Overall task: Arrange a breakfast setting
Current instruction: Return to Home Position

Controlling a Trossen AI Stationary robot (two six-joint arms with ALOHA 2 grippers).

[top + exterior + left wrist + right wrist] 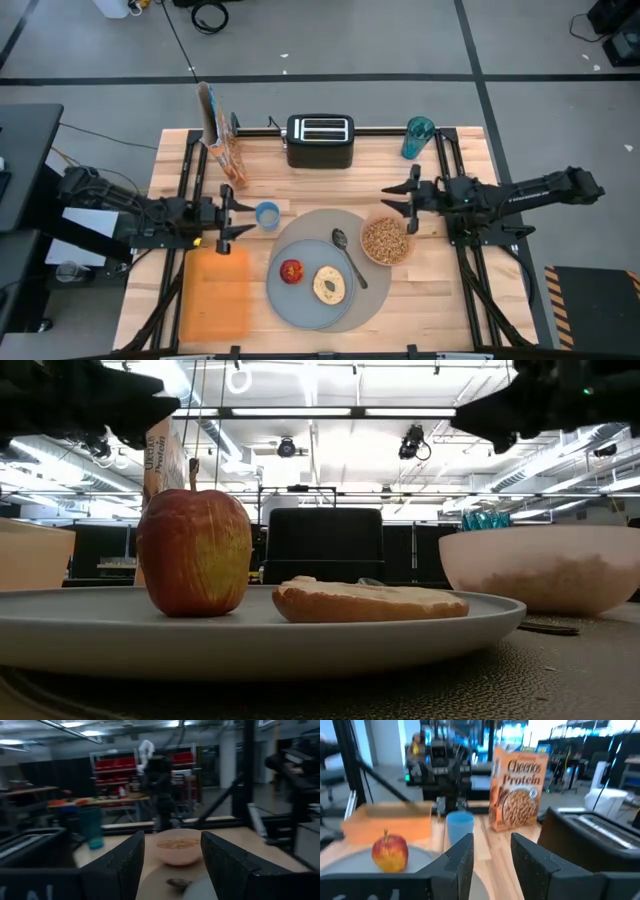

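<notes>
In the low view the blue-grey plate (300, 630) runs off the left edge, the pink bowl (545, 565) off the right, and the spoon (548, 627) shows only as a dark sliver. A pale shape (35, 555) at the left edge is too cropped to identify.

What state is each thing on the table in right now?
red apple, upright on the plate
bagel, flat on the plate
metal spoon, lying on the mat
pink bowl, filled with cereal
blue cup, upright
cereal box, upright
left gripper, open, empty
right gripper, open, empty
</notes>
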